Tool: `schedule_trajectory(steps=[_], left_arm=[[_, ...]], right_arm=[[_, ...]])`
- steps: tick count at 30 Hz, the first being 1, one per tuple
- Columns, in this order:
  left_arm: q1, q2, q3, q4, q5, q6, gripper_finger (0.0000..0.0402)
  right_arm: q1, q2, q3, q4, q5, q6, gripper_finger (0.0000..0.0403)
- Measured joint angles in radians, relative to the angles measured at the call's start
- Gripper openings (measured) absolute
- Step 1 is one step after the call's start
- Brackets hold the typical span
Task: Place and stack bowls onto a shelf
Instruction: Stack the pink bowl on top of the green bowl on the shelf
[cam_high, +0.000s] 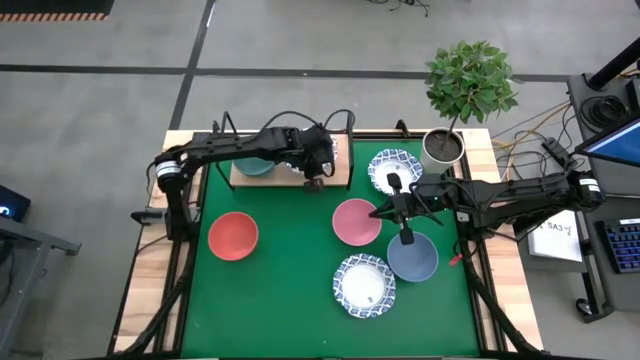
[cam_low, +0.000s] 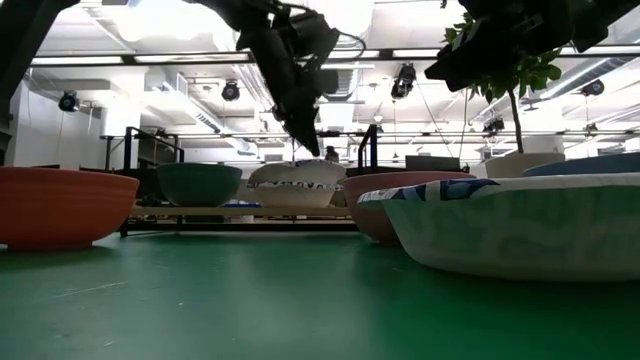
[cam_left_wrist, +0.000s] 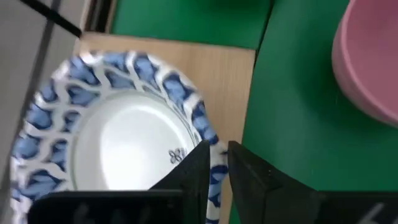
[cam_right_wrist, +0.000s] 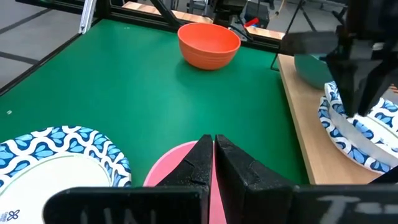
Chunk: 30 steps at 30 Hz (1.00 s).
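The light-wood shelf (cam_high: 285, 178) stands at the table's far edge, with a dark green bowl (cam_high: 252, 165) on its left part. My left gripper (cam_left_wrist: 216, 165) is over the shelf's right part, shut on a white bowl with a blue patterned rim (cam_left_wrist: 118, 137). That bowl seems to sit in another like it (cam_right_wrist: 348, 146). My right gripper (cam_right_wrist: 213, 149) hangs shut above the pink bowl (cam_high: 352, 222), high above it in the low view. Resting on the green mat are the red bowl (cam_high: 233, 235), the grey-blue bowl (cam_high: 415, 258) and two more white-and-blue bowls (cam_high: 364, 285) (cam_high: 393, 170). My left gripper pinches the white-and-blue bowl's rim (cam_left_wrist: 217, 177) on the near side, one finger (cam_left_wrist: 196, 168) inside the bowl and one (cam_left_wrist: 249, 177) outside. The fingers come from above, pointing down. The bowl sits upright over the shelf board (cam_left_wrist: 230, 68).
A white plant pot (cam_high: 442, 147) with a leafy plant stands at the far right corner, close to one white-and-blue bowl. Black rod supports (cam_high: 350, 150) rise at the shelf's right end. Bare green mat (cam_high: 290, 290) lies at the near middle and left.
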Motion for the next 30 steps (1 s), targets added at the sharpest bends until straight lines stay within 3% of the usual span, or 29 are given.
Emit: schedule_trajectory(steps=[17,30], left_arm=[[-0.017,-0.004,-0.062,0.023,0.003,-0.082,0.0036],[-0.299,-0.028,-0.064,0.078,0.058,-0.088,0.0036]], right_arm=[[0.000,0.000,-0.001,0.008,0.000,0.030,0.0009],[0.000,0.000,-0.001,0.000,0.000,0.014,0.0009]])
